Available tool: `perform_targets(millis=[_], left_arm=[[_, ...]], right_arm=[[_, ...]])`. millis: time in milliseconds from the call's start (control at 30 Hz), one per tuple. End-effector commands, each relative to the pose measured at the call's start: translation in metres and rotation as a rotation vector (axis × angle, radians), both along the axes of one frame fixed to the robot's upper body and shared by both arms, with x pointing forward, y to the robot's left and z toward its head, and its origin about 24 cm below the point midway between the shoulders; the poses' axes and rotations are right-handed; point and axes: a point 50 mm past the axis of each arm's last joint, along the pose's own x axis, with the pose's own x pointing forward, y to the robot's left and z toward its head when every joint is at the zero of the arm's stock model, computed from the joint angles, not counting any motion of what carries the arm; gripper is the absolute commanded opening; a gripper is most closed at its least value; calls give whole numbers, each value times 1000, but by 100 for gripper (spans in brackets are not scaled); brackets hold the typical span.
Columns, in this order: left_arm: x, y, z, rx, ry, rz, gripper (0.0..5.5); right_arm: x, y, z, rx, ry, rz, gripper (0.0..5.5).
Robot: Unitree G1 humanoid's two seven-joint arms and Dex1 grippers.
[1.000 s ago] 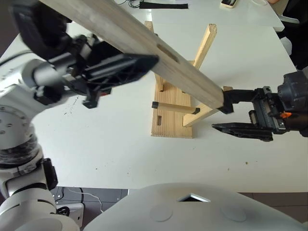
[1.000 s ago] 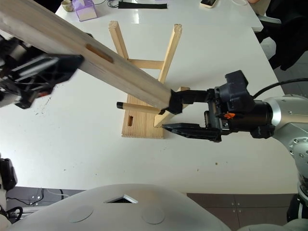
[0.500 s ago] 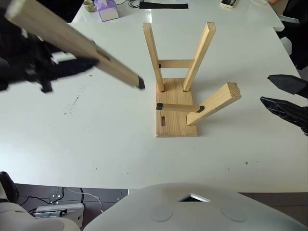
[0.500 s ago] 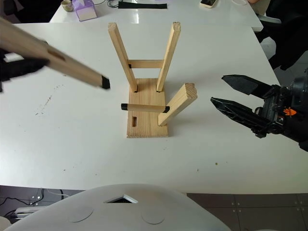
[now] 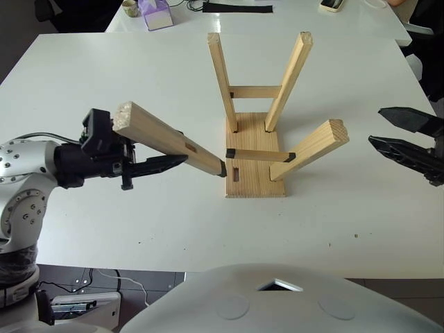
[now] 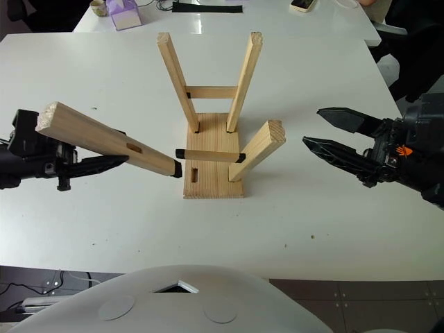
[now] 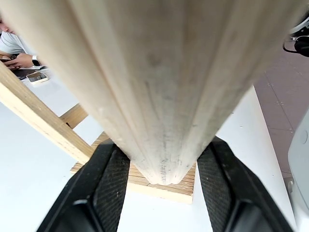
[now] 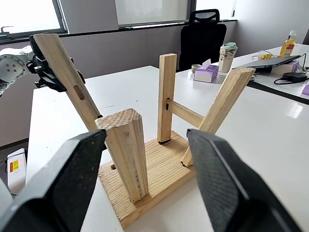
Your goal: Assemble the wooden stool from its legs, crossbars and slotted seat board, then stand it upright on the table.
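Squeezing the loose leg [image 6: 111, 139] tight in the left gripper [image 5: 170, 156], pointing its dark tip at the empty slot [image 5: 236, 173] in the seat board [image 5: 255, 186] lying flat on the table [image 5: 139, 229], likely to push it in. Hanging off to the side with the right gripper [image 5: 375, 125] spread wide, holding nothing.

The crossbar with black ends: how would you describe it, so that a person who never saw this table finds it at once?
On the white table, find the flat seat board in the middle. The crossbar sticks out sideways from the low leaning leg, toward the robot's left. Unlike the plain crossbar high between the two upright legs, it has black ends and one end free.
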Motion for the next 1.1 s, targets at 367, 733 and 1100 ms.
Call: perform_targets(millis=[367, 733, 1100], left_arm=[[6, -25, -27, 61, -46, -11, 203], [18, -19, -36, 147, -54, -10, 203], [42, -25, -36, 199, -22, -77, 203]], right_arm=[[7, 6, -3, -47, -9, 57, 308], [8, 10, -6, -44, -11, 63, 308], [9, 16, -11, -55, -9, 88, 308]])
